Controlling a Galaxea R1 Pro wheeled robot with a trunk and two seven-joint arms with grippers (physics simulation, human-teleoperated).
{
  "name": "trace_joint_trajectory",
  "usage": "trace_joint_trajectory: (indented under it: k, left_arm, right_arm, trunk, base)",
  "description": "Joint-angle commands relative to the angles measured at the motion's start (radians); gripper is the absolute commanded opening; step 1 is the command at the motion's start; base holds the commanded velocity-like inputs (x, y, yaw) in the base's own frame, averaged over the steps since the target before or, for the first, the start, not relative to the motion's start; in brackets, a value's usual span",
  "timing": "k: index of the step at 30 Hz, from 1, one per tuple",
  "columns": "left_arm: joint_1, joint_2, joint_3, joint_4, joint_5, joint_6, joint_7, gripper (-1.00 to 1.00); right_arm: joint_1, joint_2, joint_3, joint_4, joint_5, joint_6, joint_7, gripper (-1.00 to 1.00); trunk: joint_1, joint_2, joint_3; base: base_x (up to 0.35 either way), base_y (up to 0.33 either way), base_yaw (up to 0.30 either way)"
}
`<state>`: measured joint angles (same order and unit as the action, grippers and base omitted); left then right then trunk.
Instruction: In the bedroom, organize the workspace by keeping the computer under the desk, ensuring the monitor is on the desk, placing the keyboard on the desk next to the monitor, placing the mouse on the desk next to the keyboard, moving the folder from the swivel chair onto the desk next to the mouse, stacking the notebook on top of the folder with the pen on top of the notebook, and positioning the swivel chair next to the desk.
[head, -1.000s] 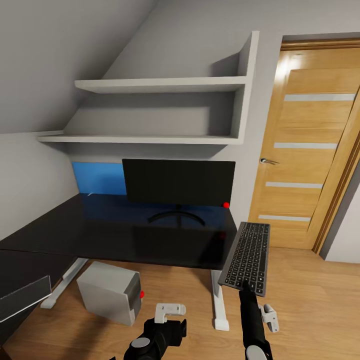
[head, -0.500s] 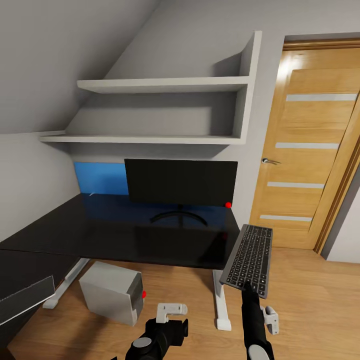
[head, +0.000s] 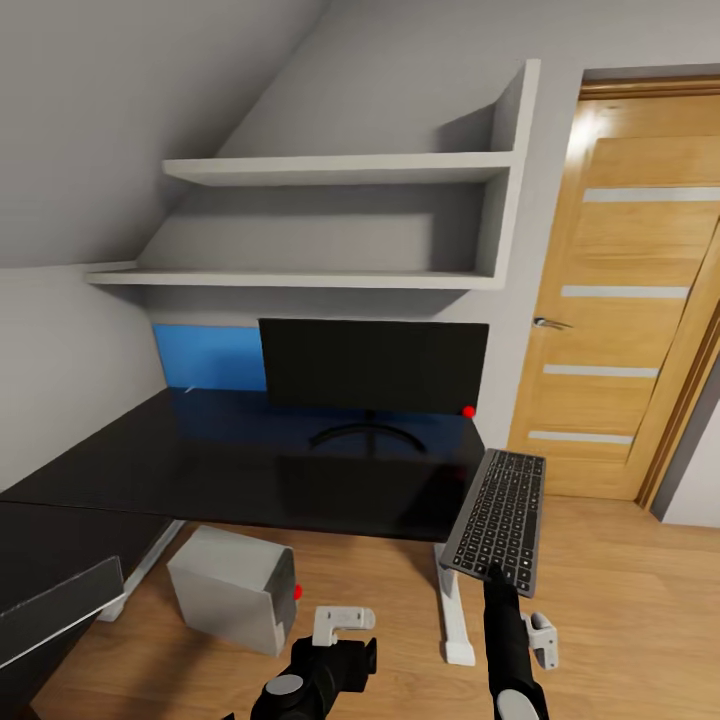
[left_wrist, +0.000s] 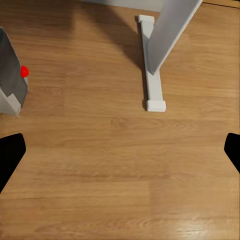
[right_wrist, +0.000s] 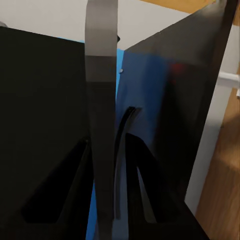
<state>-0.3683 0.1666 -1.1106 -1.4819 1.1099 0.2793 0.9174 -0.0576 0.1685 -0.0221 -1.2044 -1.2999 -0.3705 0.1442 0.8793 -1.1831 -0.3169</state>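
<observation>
Two grippers are showing: my right gripper (head: 493, 572) is clamping the keyboard (head: 498, 516) by its near edge, holding it in the air just beside the desk (head: 250, 465); my left gripper (head: 342, 622) is hanging spread over the floor (left_wrist: 120, 165).

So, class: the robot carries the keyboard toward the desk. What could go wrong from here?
1. The right claw pinches only one short end of the keyboard, so it may tilt or slip out.
2. The keyboard hangs beside the desk edge and could knock it.
3. Set down carelessly, it might hit the monitor stand.
</observation>
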Motion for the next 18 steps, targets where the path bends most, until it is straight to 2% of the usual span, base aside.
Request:
trace_joint_trajectory:
  k: [1, 18]
  left_arm:
    - [-0.001, 0.001, -0.002, -0.001, 0.003, 0.004, 0.005, 1.0]
    - [-0.001, 0.0, -0.004, -0.001, 0.002, 0.004, 0.006, 1.0]
  right_arm:
    - [-0.001, 0.001, -0.001, 0.0, -0.012, -0.001, 0.011, -1.0]
    - [-0.001, 0.001, -0.001, 0.002, -0.013, -0.001, 0.011, -1.0]
  trunk:
    - [0.0, -0.001, -0.001]
    - [0.0, -0.001, -0.001]
  base:
    - [0.001, 0.101, 0.0]
    - [0.0, 0.015, 0.0]
